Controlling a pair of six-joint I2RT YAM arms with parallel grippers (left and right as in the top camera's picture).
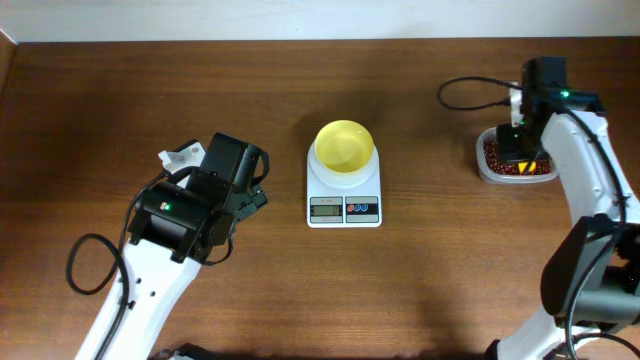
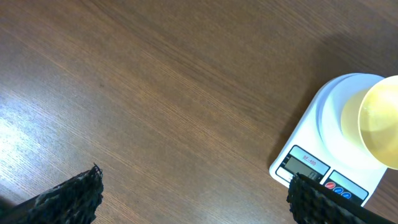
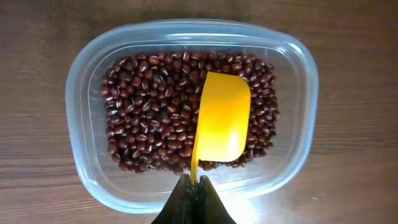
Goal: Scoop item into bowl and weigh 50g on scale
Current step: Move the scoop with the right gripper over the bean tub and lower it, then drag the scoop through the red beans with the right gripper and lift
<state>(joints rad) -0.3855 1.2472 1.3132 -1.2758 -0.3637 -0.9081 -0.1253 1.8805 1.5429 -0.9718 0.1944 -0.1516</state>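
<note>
Wooden worktop (image 1: 200,100): white scale (image 1: 344,208) set at centre, yellow bowl (image 1: 344,146) seated on platform. Left gripper (image 2: 196,183) held wide, empty, beside scale. Clear container (image 3: 87,74) placed right, beans (image 3: 149,106) inside; yellow scoop (image 3: 222,118) clamped by right gripper (image 3: 194,193).

The bowl (image 1: 345,146) sits on the scale (image 1: 344,209), the beans (image 3: 143,112) and scoop (image 3: 222,118) in the container (image 3: 81,81) rightward.

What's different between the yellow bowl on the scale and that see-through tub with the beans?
The bowl is round and solid yellow; the tub is a clear rounded rectangle. The bowl looks empty, while the tub holds red-brown beans and a yellow scoop. The bowl sits on the white scale; the tub rests directly on the table. Both are open-topped and look like plastic.
</note>
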